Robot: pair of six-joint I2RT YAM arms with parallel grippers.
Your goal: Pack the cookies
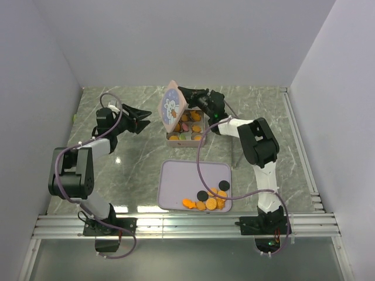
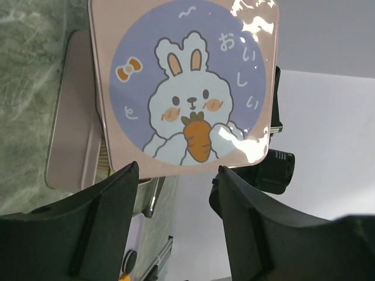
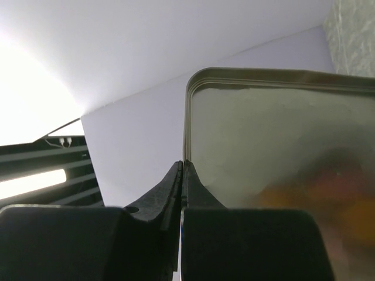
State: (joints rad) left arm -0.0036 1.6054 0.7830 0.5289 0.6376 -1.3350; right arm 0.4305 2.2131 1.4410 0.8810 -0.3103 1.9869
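Observation:
Several orange, pink and green cookies lie in a square tin at mid-table. More orange and black cookies sit at the near edge of a lilac tray. The tin's pink lid with a rabbit picture stands tilted over the tin's left side. My right gripper is shut on the lid's rim, pinched thin between its fingertips. My left gripper hangs open just left of the lid, its fingers apart with nothing between them.
Grey walls close in the left, right and back of the marble table. Metal rails run along the near edge and the right side. The right arm's cable loops over the tray.

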